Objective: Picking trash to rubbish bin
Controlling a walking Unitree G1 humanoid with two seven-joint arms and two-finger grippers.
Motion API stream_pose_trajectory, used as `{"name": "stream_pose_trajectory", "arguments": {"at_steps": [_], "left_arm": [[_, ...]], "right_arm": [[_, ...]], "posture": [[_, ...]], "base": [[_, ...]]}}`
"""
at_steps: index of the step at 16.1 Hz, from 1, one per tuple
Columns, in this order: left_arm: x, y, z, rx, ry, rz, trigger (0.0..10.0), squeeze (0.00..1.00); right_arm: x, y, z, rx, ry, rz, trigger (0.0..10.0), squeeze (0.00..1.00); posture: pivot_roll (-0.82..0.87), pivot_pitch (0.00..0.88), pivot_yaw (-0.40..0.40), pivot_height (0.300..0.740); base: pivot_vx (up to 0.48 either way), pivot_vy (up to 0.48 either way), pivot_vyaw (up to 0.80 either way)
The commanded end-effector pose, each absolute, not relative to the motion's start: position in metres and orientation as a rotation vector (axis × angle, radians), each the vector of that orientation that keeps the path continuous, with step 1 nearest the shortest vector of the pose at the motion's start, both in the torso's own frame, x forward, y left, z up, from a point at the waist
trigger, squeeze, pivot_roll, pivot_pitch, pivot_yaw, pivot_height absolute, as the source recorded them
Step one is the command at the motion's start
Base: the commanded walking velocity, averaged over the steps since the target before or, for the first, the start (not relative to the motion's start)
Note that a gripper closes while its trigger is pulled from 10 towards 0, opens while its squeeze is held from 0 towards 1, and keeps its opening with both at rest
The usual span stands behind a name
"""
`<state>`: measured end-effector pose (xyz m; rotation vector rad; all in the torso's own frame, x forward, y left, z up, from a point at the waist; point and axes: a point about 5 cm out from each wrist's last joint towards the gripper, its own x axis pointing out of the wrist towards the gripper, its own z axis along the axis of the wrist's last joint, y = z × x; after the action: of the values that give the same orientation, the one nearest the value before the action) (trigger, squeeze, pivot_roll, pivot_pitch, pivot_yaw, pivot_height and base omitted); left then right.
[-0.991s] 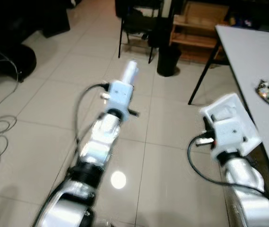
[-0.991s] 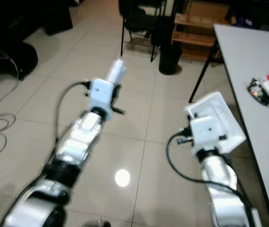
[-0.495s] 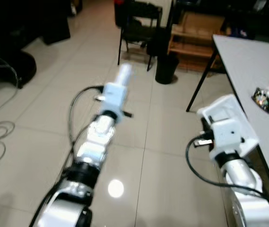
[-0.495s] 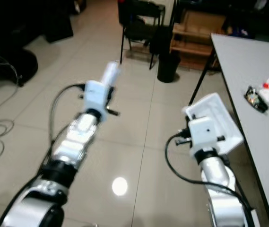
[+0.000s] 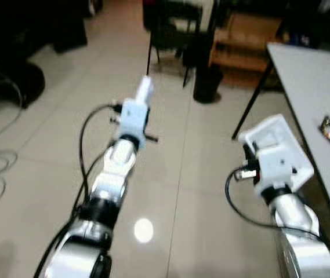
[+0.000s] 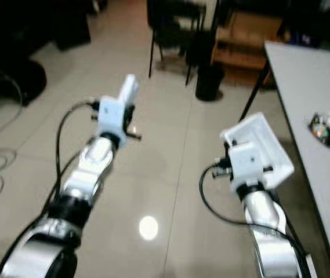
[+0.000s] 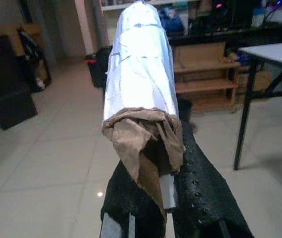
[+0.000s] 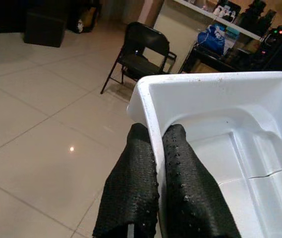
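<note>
Foil-wrapped roll [image 7: 140, 64], one, clamped in left fingers [image 7: 205, 193]; right fingers [image 8: 131, 188] pinch one white tray [image 8: 240, 129].

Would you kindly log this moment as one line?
left gripper: shut on foil-wrapped roll | right gripper: shut on white tray | black bin ahead

Left pincer [image 7: 166, 191] clamping foil-wrapped roll [image 7: 140, 74], brown paper end [image 7: 145, 144]

left pincer [image 7: 168, 198] extended forward, clamped | right pincer [image 8: 158, 153] raised, clamped
</note>
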<state>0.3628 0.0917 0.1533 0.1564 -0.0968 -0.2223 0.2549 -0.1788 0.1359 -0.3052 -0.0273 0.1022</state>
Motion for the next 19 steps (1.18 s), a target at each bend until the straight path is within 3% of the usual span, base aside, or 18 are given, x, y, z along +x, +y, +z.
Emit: {"name": "stream_pose_trajectory", "arguments": {"at_steps": [1, 19], "left_arm": [[0.3618, 0.0818, 0.1536, 0.156, -0.095, -0.251, 0.0, 0.00], [0.3683, 0.0748, 0.1593, 0.140, -0.098, -0.279, 0.0, 0.00]], "right_arm": [[0.2544, -0.1840, 0.1400, -0.311, -0.038, 0.085, 10.0, 0.00], [0.2538, -0.1867, 0.1387, -0.315, -0.035, 0.064, 10.0, 0.00]], "posture": [[0.13, 0.070, -0.053, 0.740], [0.11, 0.073, -0.035, 0.740]], "base": [[0.480, 0.000, 0.00], [0.480, 0.000, 0.00]]}}
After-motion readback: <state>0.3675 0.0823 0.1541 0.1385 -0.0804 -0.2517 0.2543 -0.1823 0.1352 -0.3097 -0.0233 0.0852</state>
